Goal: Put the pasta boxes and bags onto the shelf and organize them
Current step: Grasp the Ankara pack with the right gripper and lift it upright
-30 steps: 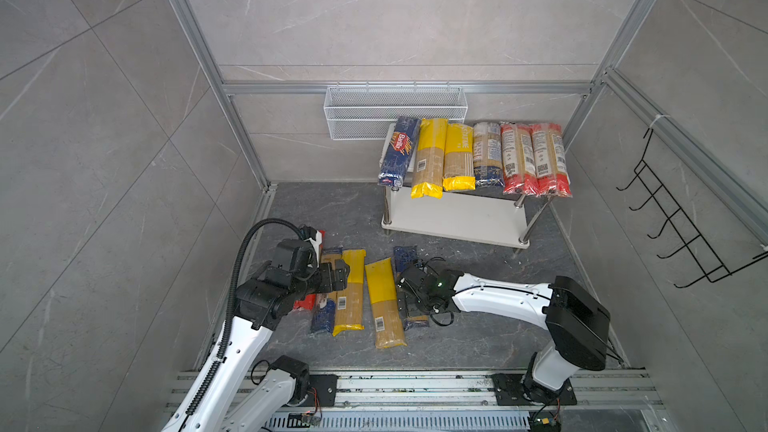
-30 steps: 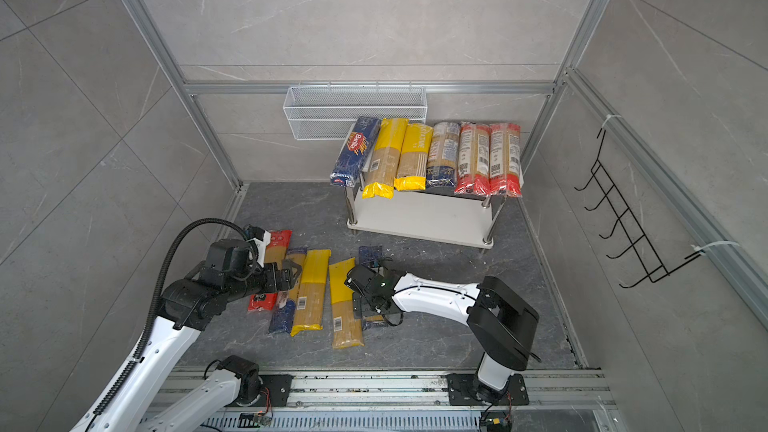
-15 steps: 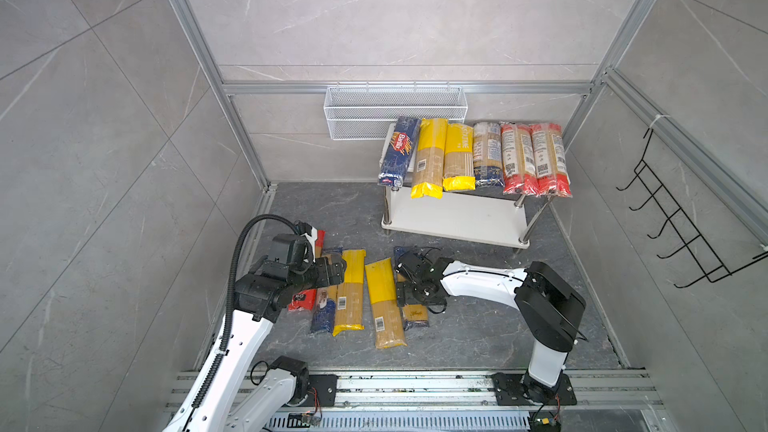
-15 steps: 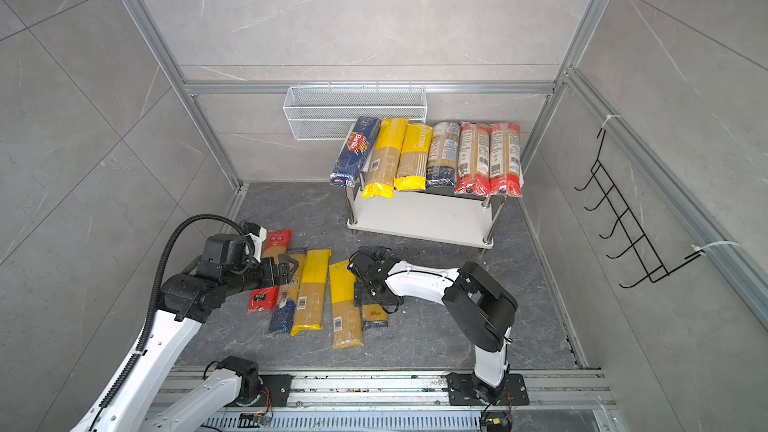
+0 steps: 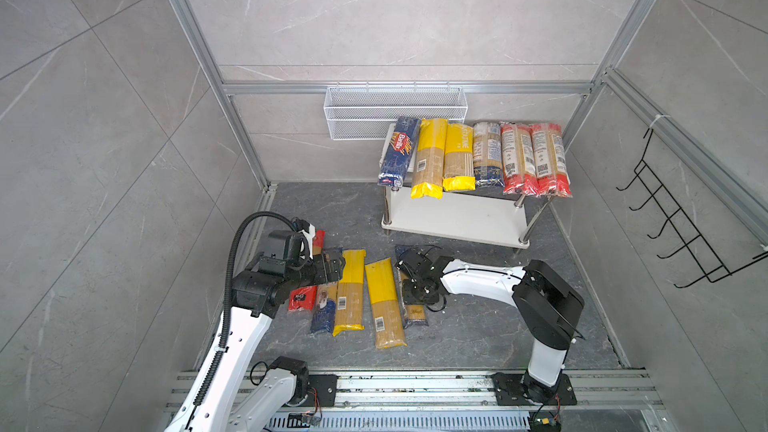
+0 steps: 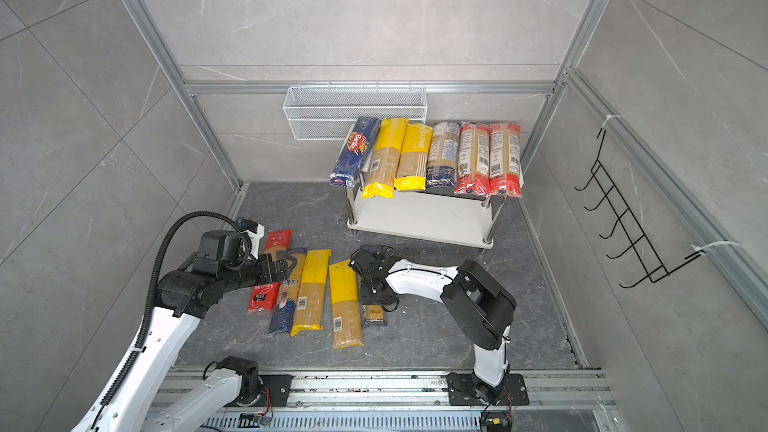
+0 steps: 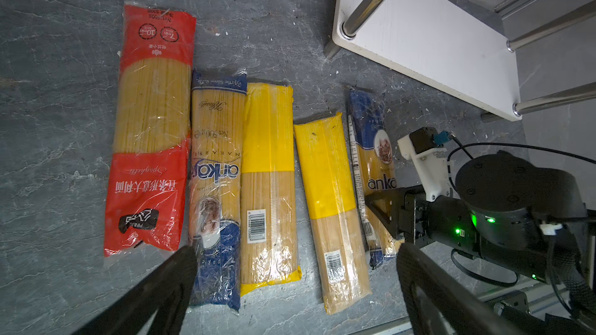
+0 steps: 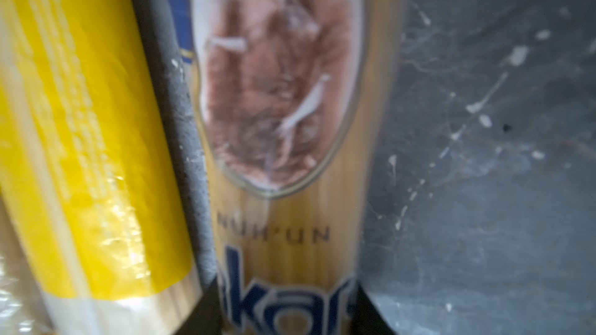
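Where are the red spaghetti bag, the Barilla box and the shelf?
red spaghetti bag (image 7: 151,107): left wrist view, clear middle window.
Barilla box (image 5: 399,151): in a top view, blue front face.
shelf (image 5: 457,218): in a top view, bare lower board.

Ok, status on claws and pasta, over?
Right claw shut on navy-ended bag, bag on floor. Left claw open, holding nothing. Six packs on shelf top. Yellow-ended bag close beside the grip.
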You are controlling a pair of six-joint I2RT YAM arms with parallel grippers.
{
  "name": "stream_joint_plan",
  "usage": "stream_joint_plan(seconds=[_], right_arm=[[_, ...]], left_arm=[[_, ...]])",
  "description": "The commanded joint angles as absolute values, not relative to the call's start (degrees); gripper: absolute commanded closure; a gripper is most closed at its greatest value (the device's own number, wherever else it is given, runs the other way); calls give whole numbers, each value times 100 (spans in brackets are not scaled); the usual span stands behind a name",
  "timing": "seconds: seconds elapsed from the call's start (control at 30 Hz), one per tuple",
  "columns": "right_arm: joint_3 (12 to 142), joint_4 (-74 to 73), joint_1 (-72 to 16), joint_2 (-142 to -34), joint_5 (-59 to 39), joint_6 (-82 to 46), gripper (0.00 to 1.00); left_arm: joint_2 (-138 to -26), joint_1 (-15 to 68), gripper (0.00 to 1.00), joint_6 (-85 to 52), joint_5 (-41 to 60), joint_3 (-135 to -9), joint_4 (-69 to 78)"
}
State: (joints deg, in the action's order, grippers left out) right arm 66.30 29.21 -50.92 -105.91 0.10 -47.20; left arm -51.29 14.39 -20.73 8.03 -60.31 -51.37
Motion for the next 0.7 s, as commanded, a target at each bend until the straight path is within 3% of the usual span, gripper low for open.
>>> stream_joint_plan(seconds=[0.0, 0.17, 0.67], right_arm=[[6150, 2822, -5124, -10819, -442, -4893, 74], [5615, 2311, -5076, -10361, -854, -5018, 100], [4078, -459, -4344, -8928, -2565, -5684, 100]], left_arm=[[-5007, 1394, 0, -1902, 936, -6196, -5194], [-4920, 1388, 0, -1964, 988, -6088, -5148], [-4995, 1375, 0, -2118, 1045, -6183, -4966]])
